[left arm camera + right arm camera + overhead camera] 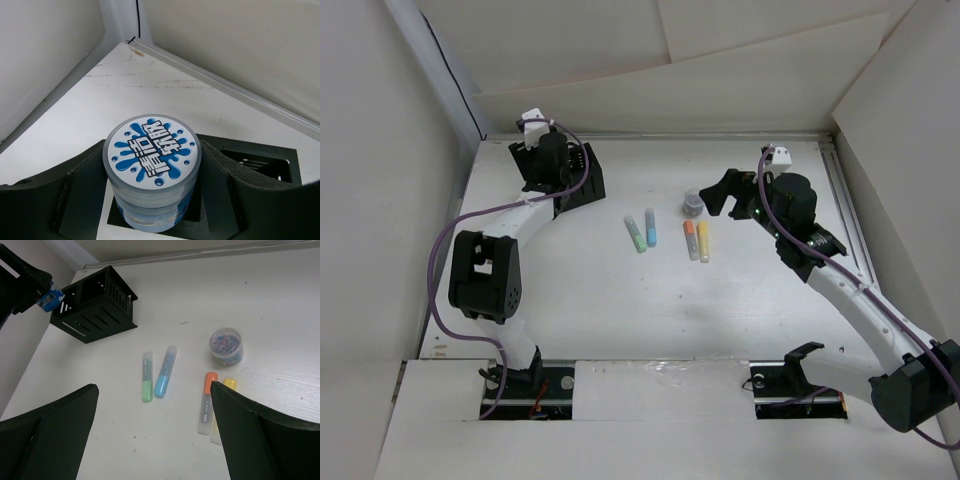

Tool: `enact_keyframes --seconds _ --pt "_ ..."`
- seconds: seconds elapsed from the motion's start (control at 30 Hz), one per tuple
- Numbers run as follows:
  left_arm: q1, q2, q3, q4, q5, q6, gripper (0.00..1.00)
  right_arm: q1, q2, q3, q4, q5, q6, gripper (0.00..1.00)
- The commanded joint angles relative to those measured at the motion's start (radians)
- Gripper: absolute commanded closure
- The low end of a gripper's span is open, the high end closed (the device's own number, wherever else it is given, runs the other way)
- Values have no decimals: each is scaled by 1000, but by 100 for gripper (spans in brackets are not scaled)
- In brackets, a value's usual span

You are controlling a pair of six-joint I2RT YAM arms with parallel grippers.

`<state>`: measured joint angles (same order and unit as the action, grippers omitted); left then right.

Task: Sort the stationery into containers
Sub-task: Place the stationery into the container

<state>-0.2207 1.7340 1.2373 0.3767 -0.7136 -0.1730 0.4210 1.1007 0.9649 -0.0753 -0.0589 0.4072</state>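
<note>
Left hand (152, 172) is pinching a round box (151, 150) over the black organizer (260, 160); right hand (718, 196) is hovering with fingers spread wide.
The organizer is standing at the far left corner of the bench (620, 310), and the box with the blue splash label is hanging just above it. The green marker (146, 382), light blue marker (165, 371), orange marker (207, 402) and yellow marker (230, 385) are lying in two pairs mid-bench. The clear cup (226, 345) of paper clips is standing just beyond the orange one, near the right hand.

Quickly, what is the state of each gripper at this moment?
Left gripper: closed on a round blue-labelled tub.
Right gripper: open, holding nothing.
</note>
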Motion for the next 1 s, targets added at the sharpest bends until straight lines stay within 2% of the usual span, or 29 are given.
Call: enact_keyframes --seconds 0.0,0.97 --pt "3 -28 -2 143 -32 36 78 10 -21 -2 72 13 -11 0" --pt "3 101 7 266 -23 64 78 28 -39 -40 120 13 -21 0"
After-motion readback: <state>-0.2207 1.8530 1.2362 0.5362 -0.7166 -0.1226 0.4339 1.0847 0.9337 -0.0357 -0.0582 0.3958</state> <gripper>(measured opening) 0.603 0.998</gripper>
